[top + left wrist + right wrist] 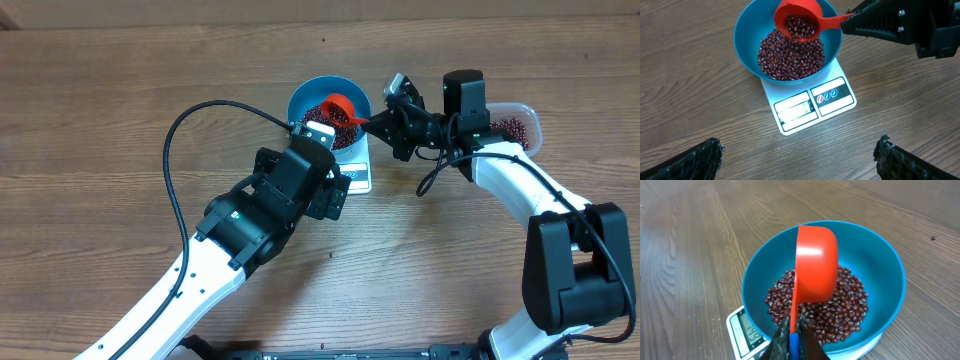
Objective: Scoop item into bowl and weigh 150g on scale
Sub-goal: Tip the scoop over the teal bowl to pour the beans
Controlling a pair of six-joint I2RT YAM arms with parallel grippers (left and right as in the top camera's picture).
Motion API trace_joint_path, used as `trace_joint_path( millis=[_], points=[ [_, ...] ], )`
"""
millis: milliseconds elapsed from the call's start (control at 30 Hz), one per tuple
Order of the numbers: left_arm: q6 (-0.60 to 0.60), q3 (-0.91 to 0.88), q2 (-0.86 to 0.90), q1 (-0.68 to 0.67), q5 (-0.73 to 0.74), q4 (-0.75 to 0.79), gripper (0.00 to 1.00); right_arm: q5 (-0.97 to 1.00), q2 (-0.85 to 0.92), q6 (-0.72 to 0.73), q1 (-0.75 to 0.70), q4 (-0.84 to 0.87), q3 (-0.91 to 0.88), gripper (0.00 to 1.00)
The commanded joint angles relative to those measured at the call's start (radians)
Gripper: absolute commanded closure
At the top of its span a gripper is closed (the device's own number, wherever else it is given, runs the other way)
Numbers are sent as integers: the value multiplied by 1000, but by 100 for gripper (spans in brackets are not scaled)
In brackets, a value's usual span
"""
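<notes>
Right gripper (848,18) holding scoop (815,262), beans (790,59) in bowl (746,44)

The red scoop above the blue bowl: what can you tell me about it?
The red scoop is a small, round, glossy plastic cup with a straight handle. The right gripper pinches that handle. It hangs tilted over the blue bowl with dark beans inside it. Whether it touches the bowl's heap is unclear.
</notes>
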Motion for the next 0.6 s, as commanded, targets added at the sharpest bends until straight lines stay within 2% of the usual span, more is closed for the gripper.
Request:
trace_joint_path(
  millis=[0, 400, 567],
  points=[
    [-6, -3, -8, 0, -10, 3, 0, 42, -2, -10, 2, 10, 3, 96],
    [-6, -3, -8, 0, -10, 3, 1, 12, -2, -1, 3, -14, 3, 96],
    [-6, -3, -8, 0, -10, 3, 1, -22, -2, 148, 3, -17, 3, 96]
  ],
)
